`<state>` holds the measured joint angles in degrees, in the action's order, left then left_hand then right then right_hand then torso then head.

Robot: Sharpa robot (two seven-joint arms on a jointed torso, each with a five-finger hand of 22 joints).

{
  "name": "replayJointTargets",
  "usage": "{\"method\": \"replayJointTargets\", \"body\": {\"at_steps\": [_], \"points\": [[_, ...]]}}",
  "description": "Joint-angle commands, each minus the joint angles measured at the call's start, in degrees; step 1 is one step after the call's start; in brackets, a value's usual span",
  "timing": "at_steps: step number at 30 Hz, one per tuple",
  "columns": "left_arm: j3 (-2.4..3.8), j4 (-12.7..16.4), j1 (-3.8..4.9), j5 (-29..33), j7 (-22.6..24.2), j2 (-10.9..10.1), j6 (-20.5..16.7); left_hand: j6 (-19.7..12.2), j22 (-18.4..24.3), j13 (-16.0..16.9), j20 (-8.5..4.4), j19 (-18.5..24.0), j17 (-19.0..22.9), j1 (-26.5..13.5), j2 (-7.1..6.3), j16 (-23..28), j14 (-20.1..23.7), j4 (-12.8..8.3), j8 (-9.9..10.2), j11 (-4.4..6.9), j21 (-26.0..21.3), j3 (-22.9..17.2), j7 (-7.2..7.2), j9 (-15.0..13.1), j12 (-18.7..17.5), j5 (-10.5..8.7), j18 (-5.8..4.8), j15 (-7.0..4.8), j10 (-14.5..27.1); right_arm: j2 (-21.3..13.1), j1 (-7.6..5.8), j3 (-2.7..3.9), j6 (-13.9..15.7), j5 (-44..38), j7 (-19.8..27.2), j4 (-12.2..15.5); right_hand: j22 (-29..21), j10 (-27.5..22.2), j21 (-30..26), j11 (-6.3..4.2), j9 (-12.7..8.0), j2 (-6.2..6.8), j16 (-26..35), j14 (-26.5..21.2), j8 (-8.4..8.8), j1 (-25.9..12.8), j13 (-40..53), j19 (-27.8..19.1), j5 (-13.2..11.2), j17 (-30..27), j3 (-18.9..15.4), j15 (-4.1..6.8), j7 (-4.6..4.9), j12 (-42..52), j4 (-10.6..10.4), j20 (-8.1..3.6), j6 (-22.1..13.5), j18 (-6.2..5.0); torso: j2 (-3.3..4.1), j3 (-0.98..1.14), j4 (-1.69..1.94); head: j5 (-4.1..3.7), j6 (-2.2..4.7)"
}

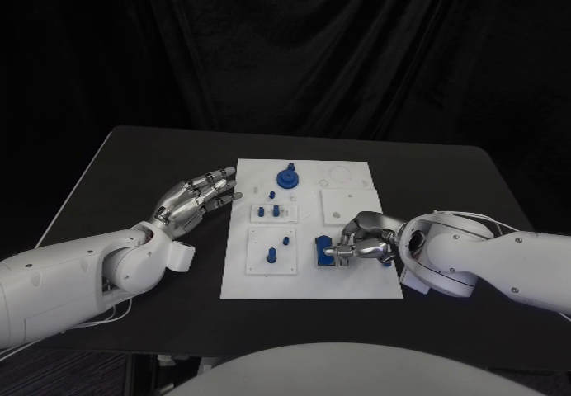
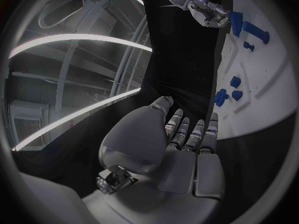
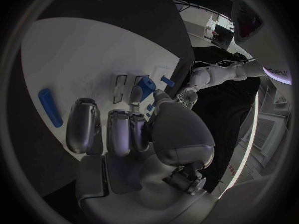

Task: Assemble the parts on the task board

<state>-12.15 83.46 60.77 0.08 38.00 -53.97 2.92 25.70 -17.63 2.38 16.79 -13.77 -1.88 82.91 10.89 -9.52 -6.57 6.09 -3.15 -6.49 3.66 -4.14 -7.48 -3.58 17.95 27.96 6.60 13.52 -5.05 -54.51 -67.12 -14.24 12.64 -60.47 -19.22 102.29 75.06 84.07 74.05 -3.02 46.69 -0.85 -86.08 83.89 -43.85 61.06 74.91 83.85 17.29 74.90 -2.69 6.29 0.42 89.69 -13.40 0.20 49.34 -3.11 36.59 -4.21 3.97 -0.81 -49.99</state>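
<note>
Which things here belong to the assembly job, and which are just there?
Job:
- white task board
- small blue parts
- round blue part
- blue block at the right hand
- left hand, held open

Just there:
- black table

Head camera looking down on the task board (image 1: 304, 280), wrist cameras close behind each hand, all sharing the board

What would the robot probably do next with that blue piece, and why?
Probably ease the right hand down a little to seat the blue part it holds at the task board; the left hand is held open beside the board.
</note>
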Motion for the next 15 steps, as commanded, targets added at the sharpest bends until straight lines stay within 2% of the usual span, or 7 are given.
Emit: {"method": "replayJointTargets", "body": {"at_steps": [1, 5, 6, 11, 15], "points": [[0.05, 0.2, -0.08, 0.3, 0.5, 0.1, 0.7, -0.3, 0.0, 0.0, -0.05, -0.3, -0.1, -0.6, 0.13, -0.2, 0.2, 0.0, -0.2, -0.47, 0.2, -0.5, 0.00, 0.1, 0.2, 0.39, -0.47, 0.28, 0.0, 0.2, 0.25, 0.00, -1.4, -1.0, 0.1, -0.3, 10.1, 5.9, -0.1, -0.56, 0.7, -0.16, -0.1, 4.9, -0.77, 2.0, 15.1, 0.9, 1.5, 9.0, 0.3, 0.46, -0.25, 0.3, 1.1, -0.49, -0.5, -0.57, -0.03, -0.06, 0.01, 0.01, -0.01], [0.05, 0.2, -0.09, 0.3, 0.4, 0.1, 0.7, -0.3, 0.0, 0.0, -0.05, -0.3, -0.1, -0.6, 0.13, -0.2, 0.2, 0.0, -0.2, -0.47, 0.2, -0.5, 0.00, 0.1, 0.2, 0.39, -0.47, 0.28, 0.0, 0.5, 0.37, 0.00, -1.6, -1.1, 0.1, -0.9, 10.1, 5.9, -0.1, -0.74, 1.4, -0.60, -0.1, 4.9, -1.44, 3.0, 15.1, 0.9, 2.8, 9.0, 0.5, 0.59, -0.47, 0.3, 1.5, -0.60, -0.4, -0.57, 0.00, -0.02, 0.09, -0.07, -0.01], [0.05, 0.2, -0.09, 0.3, 0.4, 0.1, 0.8, -0.3, 0.0, 0.0, -0.05, -0.3, -0.1, -0.6, 0.13, -0.2, 0.2, 0.0, -0.2, -0.47, 0.2, -0.5, 0.00, 0.1, 0.2, 0.39, -0.47, 0.28, 0.0, 0.6, 0.39, 0.00, -1.5, -1.1, 0.1, -1.0, 10.1, 5.9, -0.1, -0.87, 1.7, -1.13, -0.1, 4.9, -1.79, 2.9, 15.1, 0.9, 4.0, 9.0, 0.6, 0.68, -0.60, 0.3, 1.1, -0.68, -0.2, -0.57, 0.00, -0.03, 0.10, -0.09, -0.01], [0.05, 0.0, -0.10, 0.3, 0.4, 0.2, 0.8, -0.3, 0.0, 0.0, -0.05, -0.3, -0.1, -0.7, 0.13, -0.3, 0.2, 0.0, -0.2, -0.49, 0.2, -0.6, -0.01, 0.1, 0.3, 0.47, -0.49, 0.30, 0.0, 0.9, 0.44, 0.01, -1.9, -1.1, 0.1, -1.3, 10.1, 5.9, -0.2, -1.01, 2.0, -1.65, -0.1, 4.9, -2.10, 3.3, 15.1, 0.9, 4.9, 9.0, 0.8, 0.81, -0.80, 0.3, 1.0, -0.78, -0.1, -0.59, 0.04, 0.01, 0.15, -0.23, -0.01], [0.05, 0.0, -0.11, 0.3, 0.3, 0.2, 0.9, -0.3, 0.0, 0.0, -0.05, -0.3, -0.1, -0.7, 0.13, -0.3, 0.2, 0.0, -0.2, -0.49, 0.2, -0.6, -0.01, 0.1, 0.3, 0.47, -0.49, 0.30, 0.0, 1.1, 0.45, 0.01, -2.8, -1.1, 0.0, -1.5, 9.9, 5.9, -0.6, -1.50, 2.5, -1.65, 0.1, 4.8, -2.28, 7.4, 15.1, 0.7, 7.4, 8.7, 2.7, 1.20, -1.34, 0.3, 3.4, -1.12, -0.2, -0.67, 0.06, 0.02, 0.13, -0.24, -0.01]]}}
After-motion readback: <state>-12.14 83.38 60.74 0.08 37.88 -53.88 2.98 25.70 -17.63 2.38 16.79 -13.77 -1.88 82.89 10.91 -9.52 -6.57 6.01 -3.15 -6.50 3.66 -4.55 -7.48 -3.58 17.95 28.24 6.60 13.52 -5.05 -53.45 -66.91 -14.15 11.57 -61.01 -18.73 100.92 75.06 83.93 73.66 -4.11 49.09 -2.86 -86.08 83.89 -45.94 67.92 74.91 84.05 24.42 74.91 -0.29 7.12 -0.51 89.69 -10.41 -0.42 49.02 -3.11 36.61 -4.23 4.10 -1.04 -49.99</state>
